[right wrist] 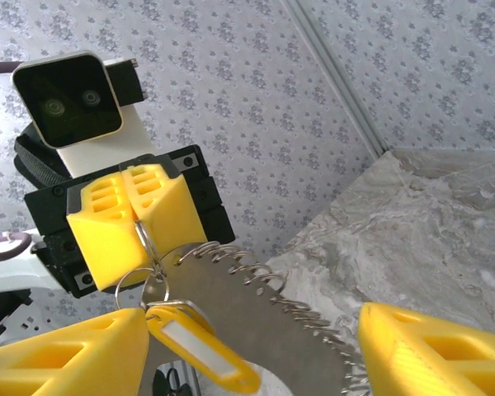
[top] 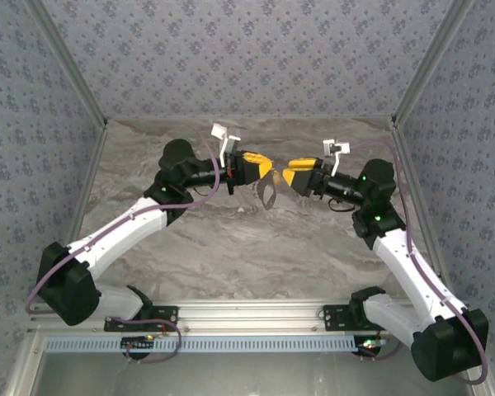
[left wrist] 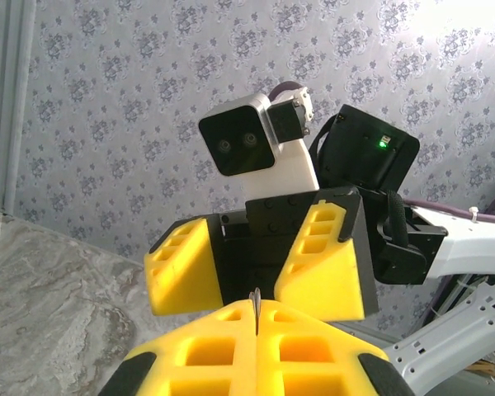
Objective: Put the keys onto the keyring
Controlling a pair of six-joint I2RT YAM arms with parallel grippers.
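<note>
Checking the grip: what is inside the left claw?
The left claw pinches a thin metal ring; a yellow tag hangs below. How much of the ring sits inside is hidden.

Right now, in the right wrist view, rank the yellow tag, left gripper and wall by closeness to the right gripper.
1. The yellow tag, lower left, beside the right gripper's finger.
2. The left gripper, beyond it, clamping the keyring.
3. The wall, far behind everything.
</note>
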